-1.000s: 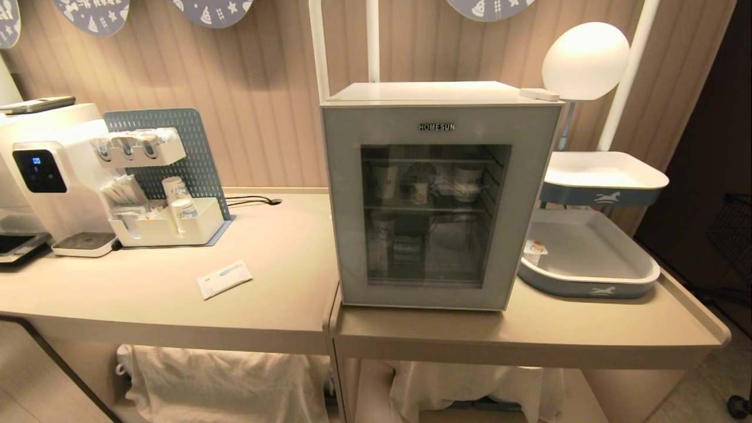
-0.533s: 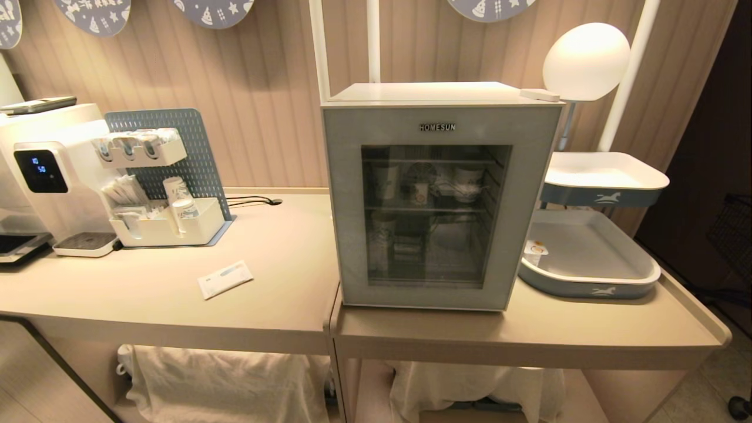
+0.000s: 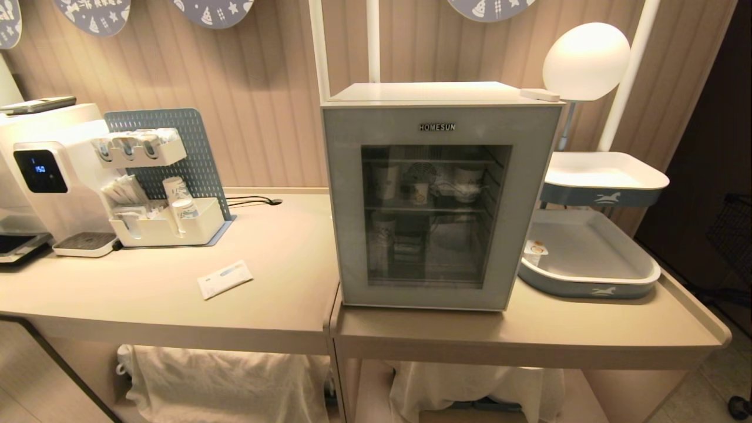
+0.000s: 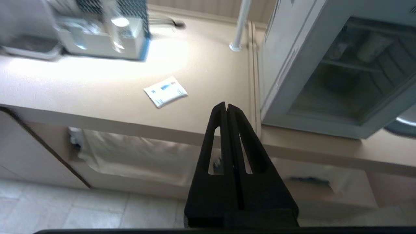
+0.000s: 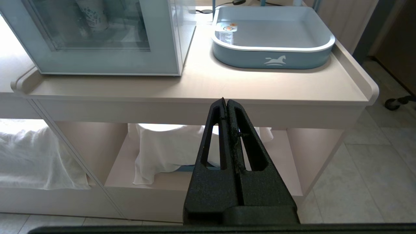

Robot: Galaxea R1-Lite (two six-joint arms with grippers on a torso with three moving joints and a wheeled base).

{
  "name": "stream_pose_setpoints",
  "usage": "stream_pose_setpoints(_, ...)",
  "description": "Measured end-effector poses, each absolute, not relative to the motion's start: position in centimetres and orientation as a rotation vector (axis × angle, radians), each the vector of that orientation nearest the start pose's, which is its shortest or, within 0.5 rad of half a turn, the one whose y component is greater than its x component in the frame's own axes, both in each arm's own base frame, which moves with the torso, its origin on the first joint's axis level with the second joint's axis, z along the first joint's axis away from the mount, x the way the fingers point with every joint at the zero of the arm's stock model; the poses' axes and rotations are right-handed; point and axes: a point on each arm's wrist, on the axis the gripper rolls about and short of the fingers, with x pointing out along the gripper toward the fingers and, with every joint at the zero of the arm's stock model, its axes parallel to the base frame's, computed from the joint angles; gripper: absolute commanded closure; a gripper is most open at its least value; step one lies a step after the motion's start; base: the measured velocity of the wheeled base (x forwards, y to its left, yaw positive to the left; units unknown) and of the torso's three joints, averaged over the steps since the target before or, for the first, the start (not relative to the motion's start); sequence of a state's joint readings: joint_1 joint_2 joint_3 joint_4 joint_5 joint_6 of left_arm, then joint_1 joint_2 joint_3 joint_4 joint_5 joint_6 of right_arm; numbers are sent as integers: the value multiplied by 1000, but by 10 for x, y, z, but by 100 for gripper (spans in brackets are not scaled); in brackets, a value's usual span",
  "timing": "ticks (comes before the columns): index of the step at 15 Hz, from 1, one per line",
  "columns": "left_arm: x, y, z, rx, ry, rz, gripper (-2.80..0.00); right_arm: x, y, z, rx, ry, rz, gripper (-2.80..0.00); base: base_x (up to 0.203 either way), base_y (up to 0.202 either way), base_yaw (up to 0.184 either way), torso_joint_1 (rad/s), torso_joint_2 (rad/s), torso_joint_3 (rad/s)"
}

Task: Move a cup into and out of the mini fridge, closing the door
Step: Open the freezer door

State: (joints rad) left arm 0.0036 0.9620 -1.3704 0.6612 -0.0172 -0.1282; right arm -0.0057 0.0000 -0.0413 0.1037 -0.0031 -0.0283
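Observation:
The white mini fridge stands on the right counter, and its grey-framed glass door lettered "HOMESUN" is closed. A small white cup with an orange-marked sealed rim sits in the near left corner of the lower blue tray; the right wrist view shows this cup too. Paper cups and one small cup stand on the shelves behind the glass. My left gripper is shut and empty, in front of the counter edge left of the fridge. In front of the counter, my right gripper is shut and empty.
A water dispenser and a white organiser with cups stand at the left. A sachet lies on the left counter. A second tray and a round lamp are right of the fridge. White cloths hang under the counters.
Nothing on the counters has moved in the head view. Only the digits on the dispenser's display differ.

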Motion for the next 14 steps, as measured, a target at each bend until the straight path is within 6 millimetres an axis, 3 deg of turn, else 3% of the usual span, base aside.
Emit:
stream_pose_setpoints(4, 203, -1, 342, -143, 471, -109, -280, -26, 0, 76, -30, 61, -8, 0, 0, 0, 0, 0, 0, 0)
stream_pose_setpoints(7, 281, 4, 318, -221, 556, -329, -280, -26, 0, 76, -34, 61, -6, 0, 0, 0, 0, 0, 0, 0)
stream_pose_setpoints(10, 311, 13, 293, -340, 604, -644, -280, -26, 0, 76, -33, 61, -6, 0, 0, 0, 0, 0, 0, 0)
stream_pose_setpoints(14, 320, 16, 245, -308, 536, -985, -280, -26, 0, 76, -36, 62, -6, 0, 0, 0, 0, 0, 0, 0)
